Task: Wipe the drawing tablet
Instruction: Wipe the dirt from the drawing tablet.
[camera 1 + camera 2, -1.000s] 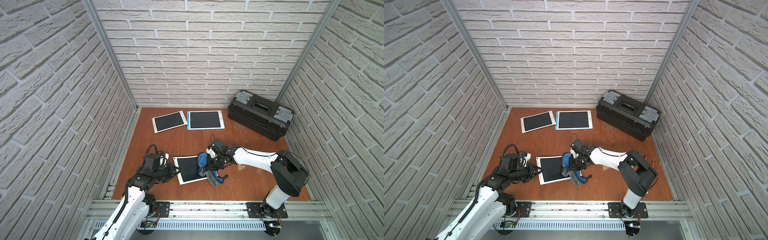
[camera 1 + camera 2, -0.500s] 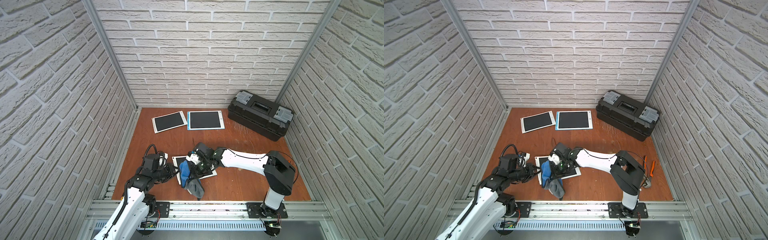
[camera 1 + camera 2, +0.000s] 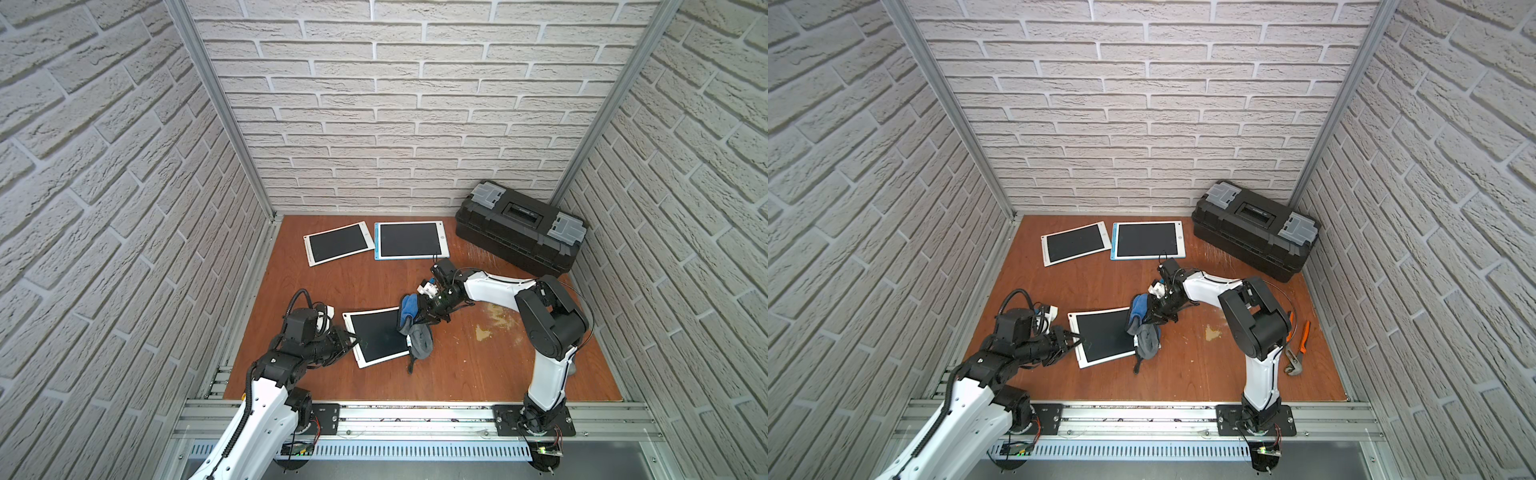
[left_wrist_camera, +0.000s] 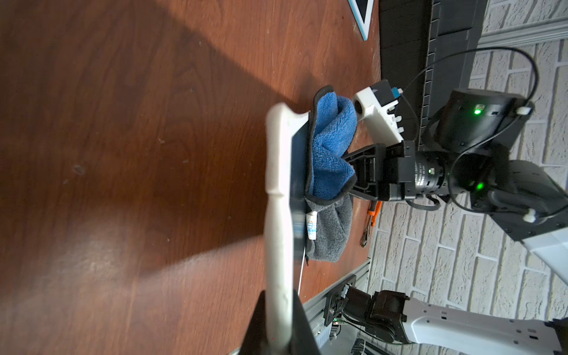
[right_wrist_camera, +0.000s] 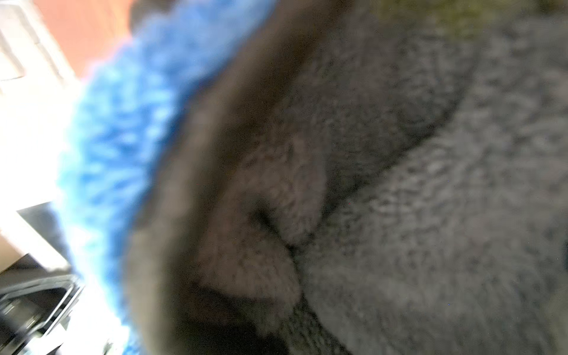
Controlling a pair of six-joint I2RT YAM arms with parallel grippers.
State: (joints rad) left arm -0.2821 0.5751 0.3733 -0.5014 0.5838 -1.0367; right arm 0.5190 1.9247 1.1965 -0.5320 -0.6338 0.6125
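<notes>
**A:** Where is the tablet [image 3: 380,337], and how does it look?

**B:** It lies front-left on the tabletop [image 3: 478,374], a little askew. It has a white frame and a dark screen. The left wrist view shows it edge-on [image 4: 278,184], and I cannot tell whether the near edge is lifted.

**A:** How much room is there around it?

**B:** There is open wood to its right and toward the front rail. 2 more lie side by side at the back, well apart from it: the back-left tablet [image 3: 338,243] and the blue-framed tablet [image 3: 410,240]. A toolbox [image 3: 519,226] fills the back right corner. Pliers [image 3: 1298,345] lie near the right wall, beside the right arm [image 3: 1254,320].

**A:** What are the left jaws doing?

**B:** They are pressed together on the tablet's left frame edge, pinching it.

**A:** And the right jaws?

**B:** They are clamped on a cloth [image 3: 409,318] that is blue on 1 face and grey on the other. The blue fold rests on the tablet's right edge. The grey part hangs off onto the tabletop just beside it. Blurred cloth [image 5: 368,184] fills the right wrist view.
</notes>
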